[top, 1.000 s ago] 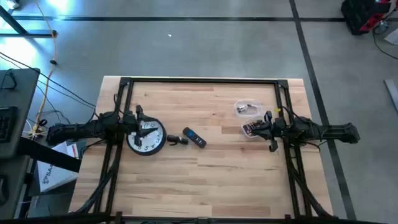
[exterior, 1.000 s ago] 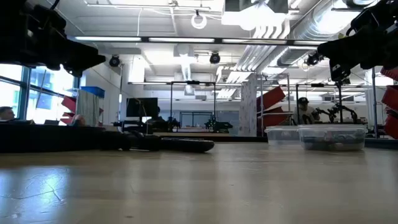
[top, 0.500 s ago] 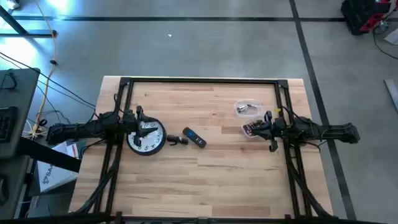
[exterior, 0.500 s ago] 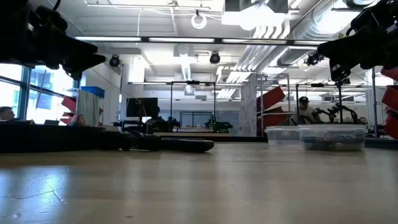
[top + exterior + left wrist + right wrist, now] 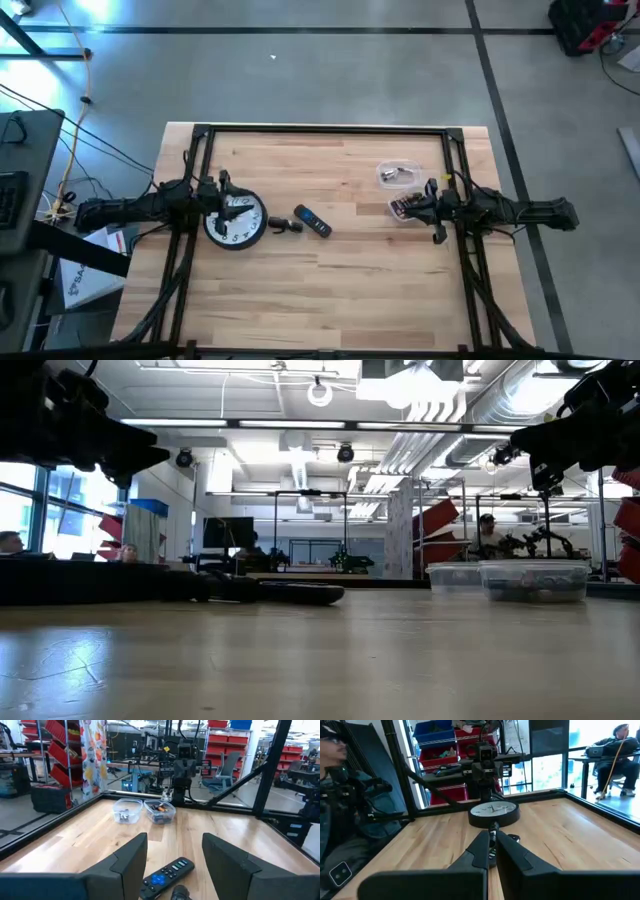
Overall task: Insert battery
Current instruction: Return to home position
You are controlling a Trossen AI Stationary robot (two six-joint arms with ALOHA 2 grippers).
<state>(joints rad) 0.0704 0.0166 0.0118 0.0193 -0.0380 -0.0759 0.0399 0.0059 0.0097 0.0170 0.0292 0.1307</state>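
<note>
On the light wooden table, a round white-faced clock lies at left, a small black flashlight just beside a black remote control at centre, and transparent plastic bins at right.

I find the half of the table on the low camera's side to be bare wood from rail to rail; a gripper can cross there unhindered. The middle left is blocked by a low row: the clock, the flashlight just beside it, and the remote just beside that. The left gripper, fingers apart, hangs over the clock's edge. On the right, the far bin and the near bin stand close together, and the right gripper, fingers together, hangs at the near bin's side. Between remote and bins I note a lane of bare wood. The black frame borders the far side and both flanks.
</note>
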